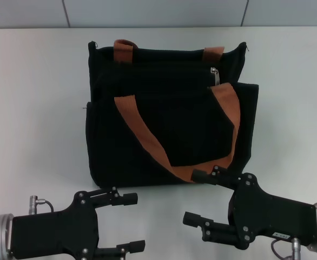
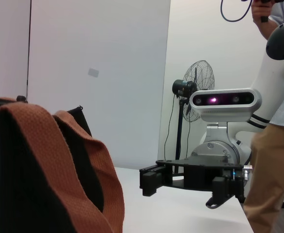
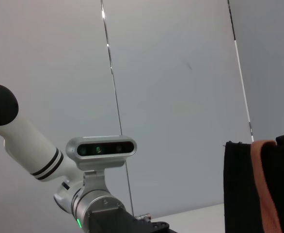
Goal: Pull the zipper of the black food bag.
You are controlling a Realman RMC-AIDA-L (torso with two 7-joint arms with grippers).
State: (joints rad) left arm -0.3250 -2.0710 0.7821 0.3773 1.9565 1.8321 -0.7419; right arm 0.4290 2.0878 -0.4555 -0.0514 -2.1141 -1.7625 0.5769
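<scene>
Lower left of the head view, the left claw (image 1: 130, 222) hangs low over the white counter (image 1: 34, 108), its two black fingers spread wide with nothing between them. It sits just short of the bag's near bottom edge, clear of the fabric, which looks like a waiting stance rather than a working one.

Moving to the middle: the bag (image 1: 164, 114) stands upright, filling the centre of the frame, brown straps (image 1: 142, 135) draped across its face in a V. Standing upright like that keeps the zip line facing up, where a claw coming in from above could reach it.

Upper right of the bag, the small silver zipper pull (image 1: 215, 76) sits near the right end of its track. Whether that end means zipped or unzipped, I can't tell from here.

Lower right, the right claw (image 1: 193, 196) is also spread wide and holding nothing, its upper finger lying over the bag's bottom right corner, well short of the pull.
</scene>
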